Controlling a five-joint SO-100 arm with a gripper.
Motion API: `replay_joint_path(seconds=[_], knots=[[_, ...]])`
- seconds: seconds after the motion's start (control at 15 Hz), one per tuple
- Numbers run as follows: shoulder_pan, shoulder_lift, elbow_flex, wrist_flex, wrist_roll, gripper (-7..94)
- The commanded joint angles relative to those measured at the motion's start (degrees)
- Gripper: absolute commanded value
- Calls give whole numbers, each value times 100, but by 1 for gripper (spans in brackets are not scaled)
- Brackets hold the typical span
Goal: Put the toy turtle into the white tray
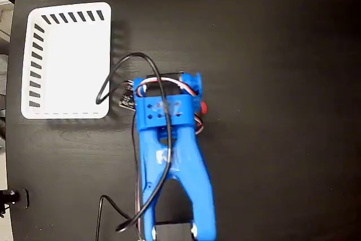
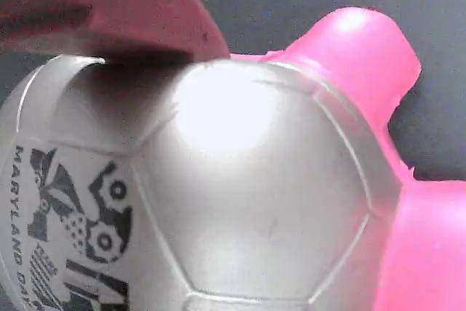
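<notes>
Sitting right under the blue arm's gripper (image 2: 109, 16), whose grip I cannot tell, the small shiny-shelled, pink-legged toy turtle (image 2: 240, 180) must yet reach the empty white slotted plastic tray (image 1: 34, 60) at ten o'clock.

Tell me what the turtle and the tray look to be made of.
Turtle: smooth, glossy shell, likely soft plastic or rubber, going by the bright glare and moulded panel seams; it reads silvery in the wrist view. Its pink parts shine the same way.
Tray: matte white rigid plastic, judging by its even colour, rounded corners and moulded slots along the rim.
</notes>
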Motion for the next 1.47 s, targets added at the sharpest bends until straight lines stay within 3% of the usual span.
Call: replay_joint_path(seconds=[0.0, 0.33, 0.53, 0.87, 1.07, 1.4], knots=[[70, 896, -580, 580, -105, -1], [26, 1564, -2127, 1749, -387, -1], [-352, 1538, -3331, 2065, -589, -1], [-1591, 773, -4649, 2048, -404, -1], [-2276, 237, -4860, 1617, -466, -1], [-2698, -1230, -6249, 1274, -659, -1]])
